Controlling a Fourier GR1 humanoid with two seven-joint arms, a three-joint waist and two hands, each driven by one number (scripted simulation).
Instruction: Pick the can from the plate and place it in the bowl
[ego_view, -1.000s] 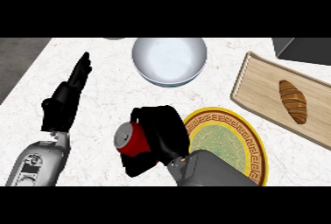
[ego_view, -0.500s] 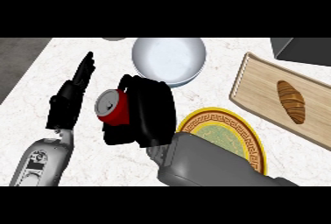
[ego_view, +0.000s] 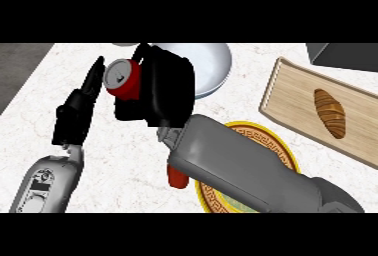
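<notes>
My right hand (ego_view: 164, 90) is curled round a red can (ego_view: 122, 79) with a silver top, holding it in the air just left of the white bowl (ego_view: 210, 62). The bowl stands at the back of the counter, partly hidden by the hand. The yellow patterned plate (ego_view: 284, 150) lies at the lower right, mostly covered by my grey right forearm. My left hand (ego_view: 77, 107) rests open at the left, fingers pointing up, close beside the can.
A wooden cutting board (ego_view: 295, 107) with a croissant (ego_view: 329, 112) lies at the right. A small red object (ego_view: 176, 177) shows under the right forearm, left of the plate. A dark object (ego_view: 347, 55) sits at the top right corner.
My right hand has carried the can up and away from the plate toward the bowl's left edge. The left hand has stayed put.
</notes>
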